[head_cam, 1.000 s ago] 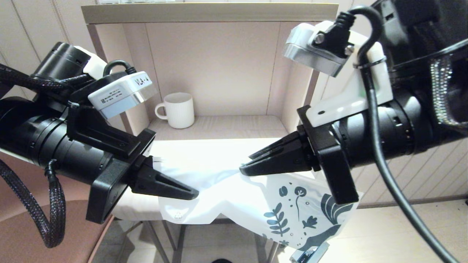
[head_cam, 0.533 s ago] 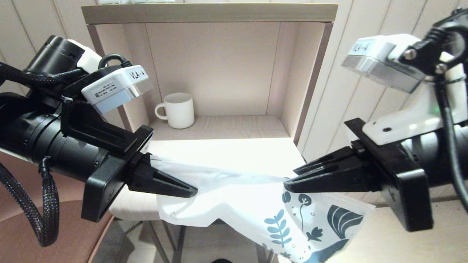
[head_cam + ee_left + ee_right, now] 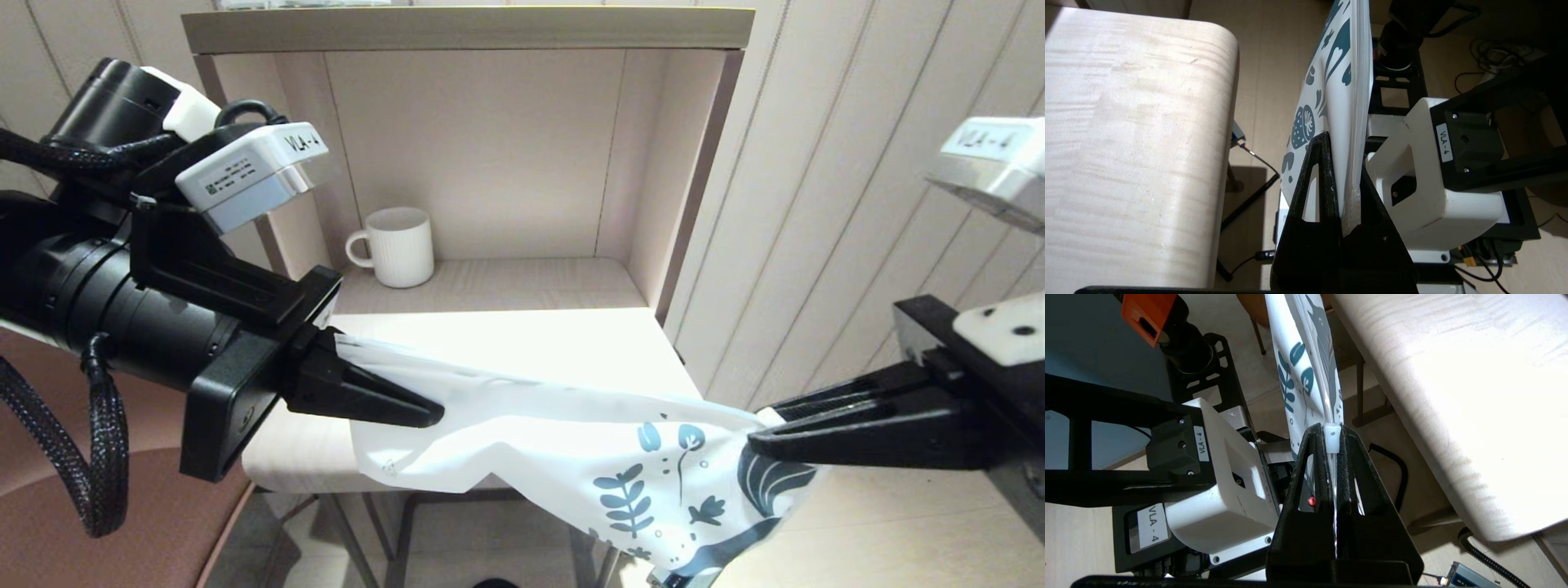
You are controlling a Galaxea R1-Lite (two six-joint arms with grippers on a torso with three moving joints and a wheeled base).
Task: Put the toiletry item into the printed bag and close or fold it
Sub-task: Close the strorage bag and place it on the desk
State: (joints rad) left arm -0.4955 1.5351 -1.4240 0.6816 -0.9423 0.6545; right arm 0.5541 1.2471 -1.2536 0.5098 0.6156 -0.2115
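The printed bag (image 3: 563, 449), white with dark blue leaves at one end, hangs stretched between both grippers off the table's front edge. My left gripper (image 3: 433, 413) is shut on its plain white end, and the left wrist view shows the bag's edge (image 3: 1349, 122) pinched in the left gripper (image 3: 1345, 163). My right gripper (image 3: 755, 441) is shut at the printed end. In the right wrist view the right gripper (image 3: 1332, 435) pinches the white slider (image 3: 1332, 443) on the bag's top edge (image 3: 1306, 367). The toiletry item is out of view.
A white ribbed mug (image 3: 400, 245) stands at the back left of the open shelf box (image 3: 522, 282). The pale wooden table (image 3: 522, 343) lies below and behind the bag. A brown chair seat (image 3: 73, 523) is at the lower left, a panelled wall (image 3: 816, 245) to the right.
My right gripper has travelled to the right along the bag's top edge, from its middle to the printed end, pulling the bag taut. The left gripper has barely moved.
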